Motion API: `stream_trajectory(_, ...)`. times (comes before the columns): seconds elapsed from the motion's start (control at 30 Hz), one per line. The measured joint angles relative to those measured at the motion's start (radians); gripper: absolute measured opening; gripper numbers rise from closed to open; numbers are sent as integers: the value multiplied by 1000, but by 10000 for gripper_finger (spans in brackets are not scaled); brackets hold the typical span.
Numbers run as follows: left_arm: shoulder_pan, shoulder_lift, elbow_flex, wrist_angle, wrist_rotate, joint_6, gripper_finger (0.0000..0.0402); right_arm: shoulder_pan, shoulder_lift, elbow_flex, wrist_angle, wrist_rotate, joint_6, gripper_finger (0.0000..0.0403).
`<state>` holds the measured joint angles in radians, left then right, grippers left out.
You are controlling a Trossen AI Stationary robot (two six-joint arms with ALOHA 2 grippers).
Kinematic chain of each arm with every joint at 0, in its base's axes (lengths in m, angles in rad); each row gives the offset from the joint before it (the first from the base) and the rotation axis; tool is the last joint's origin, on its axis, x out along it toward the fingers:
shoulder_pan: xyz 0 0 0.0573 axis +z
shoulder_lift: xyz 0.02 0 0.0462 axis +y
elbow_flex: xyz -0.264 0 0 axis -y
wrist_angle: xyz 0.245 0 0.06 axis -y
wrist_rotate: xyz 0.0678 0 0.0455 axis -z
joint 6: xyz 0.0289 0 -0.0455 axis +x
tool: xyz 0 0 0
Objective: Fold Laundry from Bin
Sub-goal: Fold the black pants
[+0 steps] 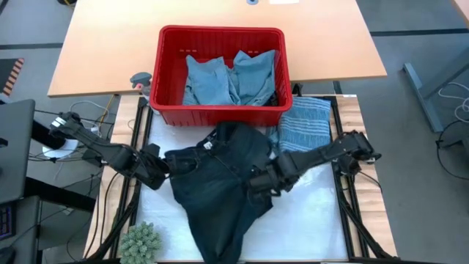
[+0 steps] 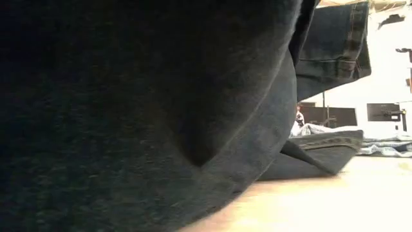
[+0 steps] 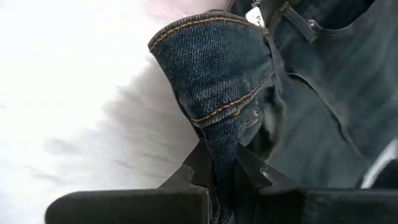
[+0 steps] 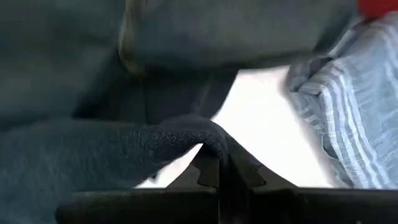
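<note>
Dark jeans (image 1: pixel 220 183) lie spread in front of the bin (image 1: pixel 220 73). Left gripper (image 3: pixel 227 168) is clamped on a stitched hem fold; right gripper (image 4: pixel 217 163) is clamped on a dark edge. Lift both evenly — keep the cloth taut between them — clear of the striped cloth (image 1: pixel 304 125) beside the right gripper.

Bare table (image 1: pixel 308 220) beside dark jeans (image 1: pixel 220 183)

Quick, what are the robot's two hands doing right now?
Left gripper: shut on the dark jeans.
Right gripper: shut on the dark jeans too.
</note>
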<state>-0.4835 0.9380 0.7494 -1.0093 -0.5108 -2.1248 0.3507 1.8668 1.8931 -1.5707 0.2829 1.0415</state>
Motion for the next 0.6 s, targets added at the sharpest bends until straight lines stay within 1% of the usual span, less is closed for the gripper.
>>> stream_trajectory(0.07, -1, -3, 21, -84, 14, 1, 7, -25, 0, 0, 0, -84, -76, 29)
stream_trajectory(0.13, -2, -3, 39, -167, 29, 1, 7, -39, -1, 0, 0, -195, -129, 29)
stream_trajectory(0.2, -5, -3, 52, -240, 44, 0, 7, -39, -1, 0, -1, -291, -139, 29)
stream_trajectory(0.23, -8, -3, 57, -269, 50, -8, 9, -36, -1, -2, 1, -314, -135, 29)
stream_trajectory(0.3, -15, -3, 61, -307, 54, -14, 11, -25, -3, -25, 4, -310, -94, 29)
stream_trajectory(0.37, -23, -4, 64, -336, 59, -6, 12, -14, -3, -74, 0, -295, -20, 29)
stream_trajectory(0.47, -40, -3, 65, -350, 57, -17, 13, 6, -3, -183, 3, -265, 46, 29)
stream_trajectory(0.53, -50, -4, 65, -349, 29, -44, 13, 18, -3, -264, -1, -220, 100, 29)
stream_trajectory(0.6, -58, -10, 65, -337, 7, -57, 14, 26, -15, -330, 4, -202, 122, 29)
